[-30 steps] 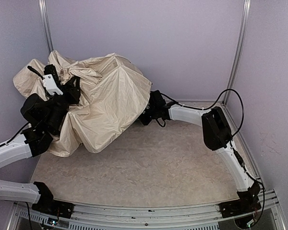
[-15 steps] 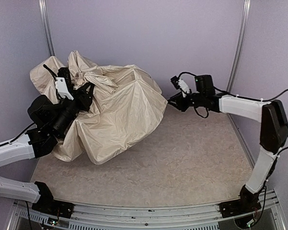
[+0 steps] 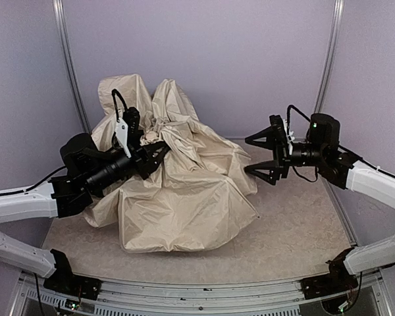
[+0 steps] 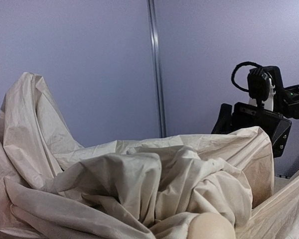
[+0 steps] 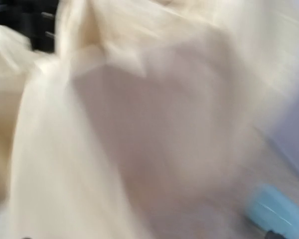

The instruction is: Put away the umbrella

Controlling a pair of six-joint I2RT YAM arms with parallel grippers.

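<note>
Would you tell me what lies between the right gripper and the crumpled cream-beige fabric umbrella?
Nothing: the top view shows the right gripper's lower fingertip reaching the umbrella's edge.

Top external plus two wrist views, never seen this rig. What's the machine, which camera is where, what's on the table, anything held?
Two robot arms bolted at the near edge of a table, each ending in a two-finger gripper. The top external view looks down from above and behind them; each wrist view rides on one arm. Above the table hangs a crumpled cream-beige umbrella. The left gripper is buried in its folds and seems to grip it, though its fingers are partly hidden. The right gripper hangs beside the umbrella, jaws wide open, holding nothing. The left wrist view shows fabric with the right gripper beyond. The right wrist view is blurred: beige fabric and something light blue I cannot identify.
</note>
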